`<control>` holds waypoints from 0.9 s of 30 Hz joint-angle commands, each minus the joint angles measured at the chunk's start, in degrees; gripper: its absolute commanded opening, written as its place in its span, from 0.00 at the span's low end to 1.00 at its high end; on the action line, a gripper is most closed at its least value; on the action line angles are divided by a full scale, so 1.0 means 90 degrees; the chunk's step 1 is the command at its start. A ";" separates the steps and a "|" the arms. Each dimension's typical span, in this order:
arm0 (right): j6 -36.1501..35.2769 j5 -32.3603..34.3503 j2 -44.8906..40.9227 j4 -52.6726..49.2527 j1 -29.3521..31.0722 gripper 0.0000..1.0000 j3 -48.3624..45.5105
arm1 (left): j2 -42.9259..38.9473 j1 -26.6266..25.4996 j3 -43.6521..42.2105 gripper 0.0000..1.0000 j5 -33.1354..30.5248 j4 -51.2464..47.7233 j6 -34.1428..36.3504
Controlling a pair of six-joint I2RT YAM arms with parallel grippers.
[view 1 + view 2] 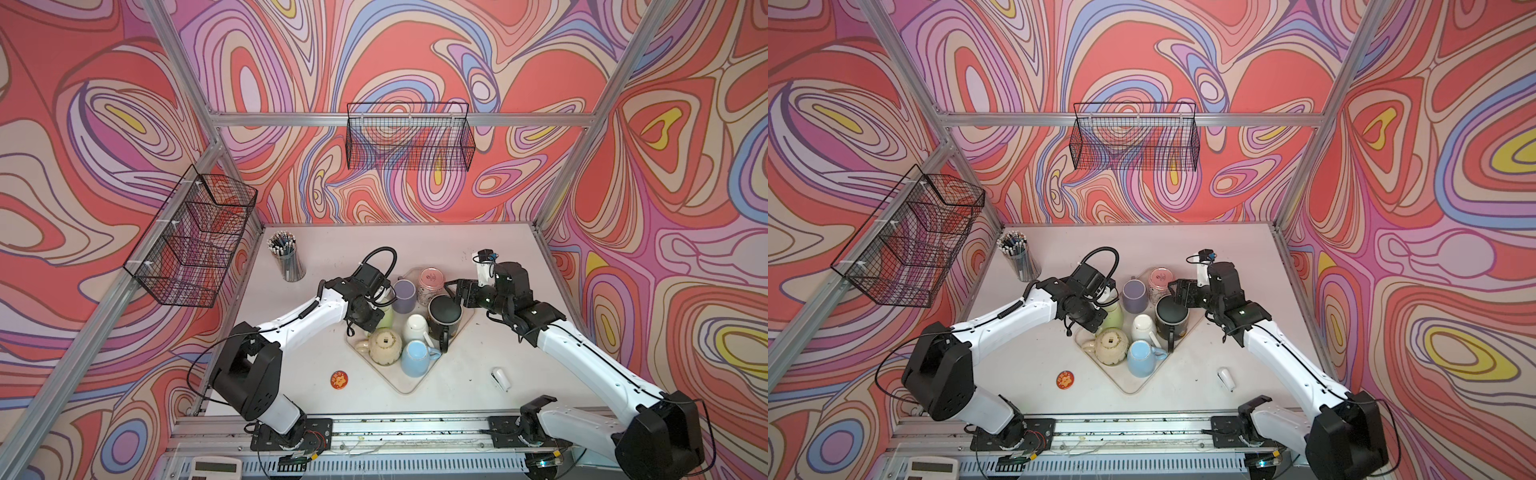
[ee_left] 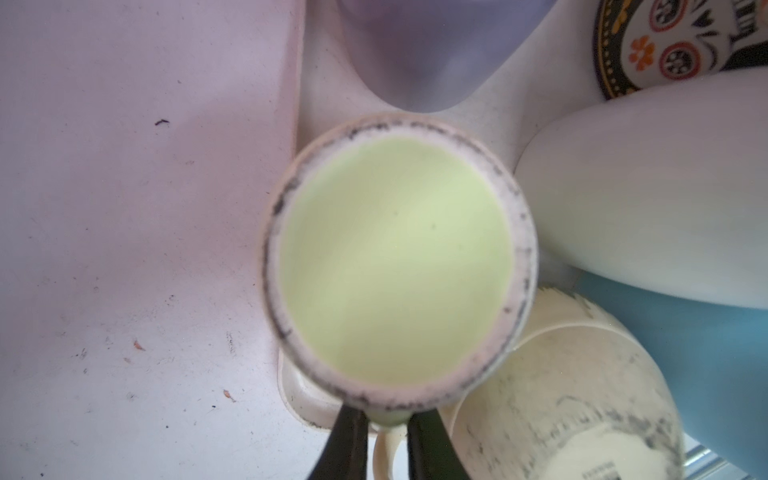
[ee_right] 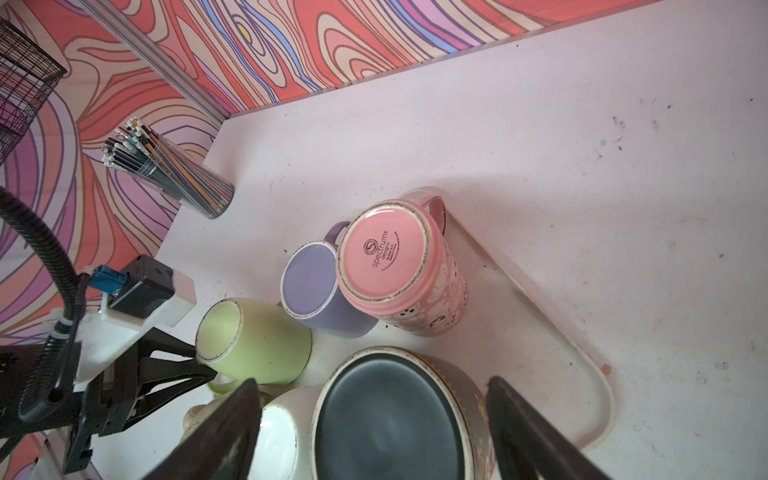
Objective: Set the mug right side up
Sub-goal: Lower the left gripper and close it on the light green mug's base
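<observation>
Seven mugs point(image 1: 415, 328) are seen base-up on a tray point(image 1: 406, 384) in the middle of the table point(image 1: 478, 249), with the green mug point(image 2: 395, 262) set at the tray's left edge beside the purple mug point(image 1: 403, 296). Its handle is pinched between the closed-in fingers of the left gripper point(image 2: 385, 415). The right gripper point(image 3: 372, 382) is spread wide astride the black mug point(image 3: 390, 424), with nothing gripped.

Walls point(image 1: 415, 50): printed swirls in red, pink, lilac, blue, yellow. Aluminium frame point(image 1: 291, 120) at corners and back. Black wire basket point(image 1: 409, 137) on back rail; second wire basket point(image 1: 191, 237) on left rail. White tabletop point(image 1: 436, 245), scuffed, evenly lit.
</observation>
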 commanded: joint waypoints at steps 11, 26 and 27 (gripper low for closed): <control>0.0098 -0.0067 -0.0260 -0.0103 0.0048 0.87 -0.0139 | -0.0197 -0.0015 -0.0341 0.05 -0.0345 0.0624 -0.0044; 0.0067 -0.0074 -0.0189 0.0018 0.0047 0.87 -0.0200 | 0.0041 -0.0118 -0.0520 0.34 -0.0812 0.0614 -0.0538; 0.0059 -0.0074 -0.0196 0.0013 0.0042 0.87 -0.0215 | 0.0075 -0.0124 -0.0520 0.35 -0.0824 0.0613 -0.0575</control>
